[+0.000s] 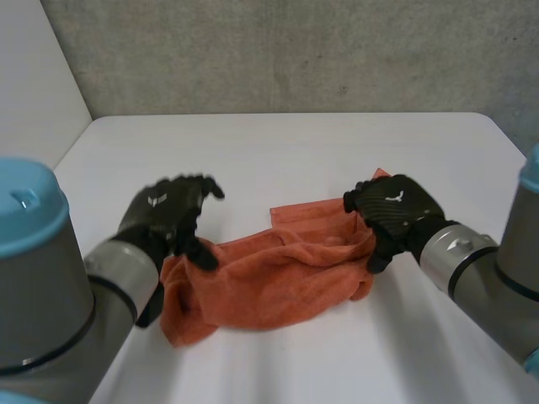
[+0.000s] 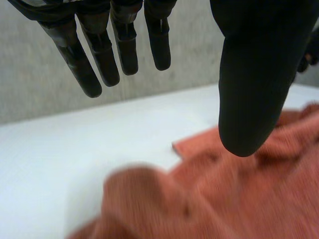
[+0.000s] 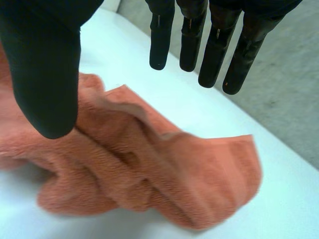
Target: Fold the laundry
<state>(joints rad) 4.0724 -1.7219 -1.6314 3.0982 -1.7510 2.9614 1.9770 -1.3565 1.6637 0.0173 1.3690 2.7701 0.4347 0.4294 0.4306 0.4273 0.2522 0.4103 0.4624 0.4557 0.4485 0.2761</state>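
Note:
An orange towel (image 1: 278, 273) lies crumpled in a long bunch across the white table (image 1: 286, 151). My left hand (image 1: 168, 215) hovers over the towel's left end, fingers (image 2: 94, 55) straight and thumb apart, holding nothing; the towel (image 2: 224, 199) lies loose under its palm. My right hand (image 1: 392, 210) is over the towel's right end, also open. Its fingers (image 3: 214, 45) are straight above the rumpled towel (image 3: 149, 164), with nothing pinched.
A grey wall (image 1: 286, 50) stands behind the table's far edge, and a white panel (image 1: 34, 76) closes the left side. Bare tabletop stretches beyond the towel and in front of it.

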